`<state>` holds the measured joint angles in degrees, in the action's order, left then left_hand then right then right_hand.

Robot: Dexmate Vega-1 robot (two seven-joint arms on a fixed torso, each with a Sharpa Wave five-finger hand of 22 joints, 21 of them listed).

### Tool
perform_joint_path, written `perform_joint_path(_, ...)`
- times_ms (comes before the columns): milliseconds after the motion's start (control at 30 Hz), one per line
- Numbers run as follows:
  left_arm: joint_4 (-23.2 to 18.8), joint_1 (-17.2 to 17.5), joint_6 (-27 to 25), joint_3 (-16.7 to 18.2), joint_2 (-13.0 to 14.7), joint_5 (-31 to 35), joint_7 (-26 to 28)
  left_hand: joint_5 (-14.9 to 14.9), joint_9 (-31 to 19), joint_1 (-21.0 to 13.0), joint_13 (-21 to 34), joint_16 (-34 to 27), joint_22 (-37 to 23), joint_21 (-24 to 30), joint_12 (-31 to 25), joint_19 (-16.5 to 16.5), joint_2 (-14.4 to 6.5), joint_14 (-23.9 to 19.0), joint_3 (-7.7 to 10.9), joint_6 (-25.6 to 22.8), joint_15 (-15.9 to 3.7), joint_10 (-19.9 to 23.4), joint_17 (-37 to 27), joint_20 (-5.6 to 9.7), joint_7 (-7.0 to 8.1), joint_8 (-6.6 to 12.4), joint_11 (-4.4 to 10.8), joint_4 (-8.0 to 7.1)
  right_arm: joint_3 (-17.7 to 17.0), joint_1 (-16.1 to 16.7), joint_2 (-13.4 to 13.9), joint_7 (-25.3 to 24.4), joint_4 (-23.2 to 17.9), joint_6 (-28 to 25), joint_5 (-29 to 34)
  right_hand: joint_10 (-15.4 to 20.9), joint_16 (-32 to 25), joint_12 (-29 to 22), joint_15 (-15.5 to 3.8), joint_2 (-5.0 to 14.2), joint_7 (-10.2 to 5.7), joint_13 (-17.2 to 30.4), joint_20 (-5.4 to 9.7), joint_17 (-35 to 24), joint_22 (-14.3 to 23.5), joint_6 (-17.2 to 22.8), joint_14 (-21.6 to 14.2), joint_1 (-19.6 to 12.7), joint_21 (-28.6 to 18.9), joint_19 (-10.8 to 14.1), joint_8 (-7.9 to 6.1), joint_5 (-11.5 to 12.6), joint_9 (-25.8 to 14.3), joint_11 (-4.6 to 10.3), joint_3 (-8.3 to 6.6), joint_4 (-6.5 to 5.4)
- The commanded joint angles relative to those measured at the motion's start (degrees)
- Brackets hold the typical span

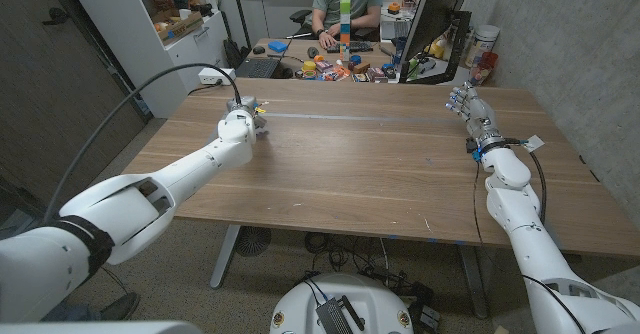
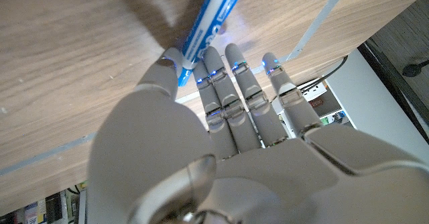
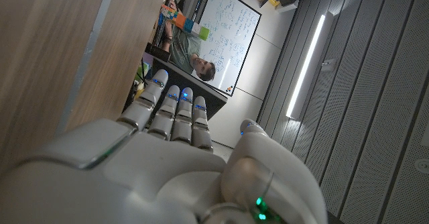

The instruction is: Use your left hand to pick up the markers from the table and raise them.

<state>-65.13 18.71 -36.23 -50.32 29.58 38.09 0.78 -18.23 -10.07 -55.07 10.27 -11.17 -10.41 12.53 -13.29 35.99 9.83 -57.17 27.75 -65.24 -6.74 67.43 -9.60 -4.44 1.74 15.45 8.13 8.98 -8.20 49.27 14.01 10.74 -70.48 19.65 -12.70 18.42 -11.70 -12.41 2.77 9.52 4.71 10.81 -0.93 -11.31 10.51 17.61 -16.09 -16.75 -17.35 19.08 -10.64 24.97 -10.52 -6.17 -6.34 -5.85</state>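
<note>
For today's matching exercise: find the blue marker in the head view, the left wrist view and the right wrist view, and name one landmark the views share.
Head view: the blue marker is barely visible at the left hand, far left of the table; too small to confirm.
Left wrist view: it slants from the fingers toward the picture's top edge.
Right wrist view: not in it.
Shared landmark: the wooden table.
</note>
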Motion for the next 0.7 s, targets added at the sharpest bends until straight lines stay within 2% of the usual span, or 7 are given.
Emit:
perform_joint_path(33, -4.19, 0.93, -0.62, 2.00, 1.81, 0.56, 0.39, 0.18, -0.10, 0.10, 0.24, 0.15, -0.08, -0.17, 0.48, 0.11, -0.51, -0.23, 0.46, -2.30, 0.59, -0.04, -0.17, -0.36, -2.28, -0.34, -0.11, -0.04, 0.75, 0.34, -0.16, -0.54, -2.67, -1.02, 0.52, 0.07, 0.07, 0.14, 0.41, -0.42, 0.10, 0.05, -0.40, -0.11, 0.15, 0.20, -0.34, -0.18, 0.26, 0.25, -0.40, -0.32, -0.25, -0.36, 0.35, -0.32)
perform_joint_path(700, -12.22, 0.76, -0.52, 3.66, 4.50, 2.46, -1.09, 0.89, -0.14, 0.17, 0.29, 0.33, -0.08, -0.33, 1.01, 0.05, -0.50, -0.32, 0.78, -2.48, 0.88, 0.07, -0.18, -0.55, -2.41, -1.08, -0.34, -0.06, 1.21, 1.09, 0.00, -1.40, -5.98, -1.90, 1.10, 0.17, 0.09, 0.09, 0.45, -0.37, 0.16, 0.06, -0.46, -0.09, 0.16, 0.28, -0.41, -0.07, 0.46, 0.32, -0.44, -0.34, -0.26, -0.34, 0.42, -0.29)
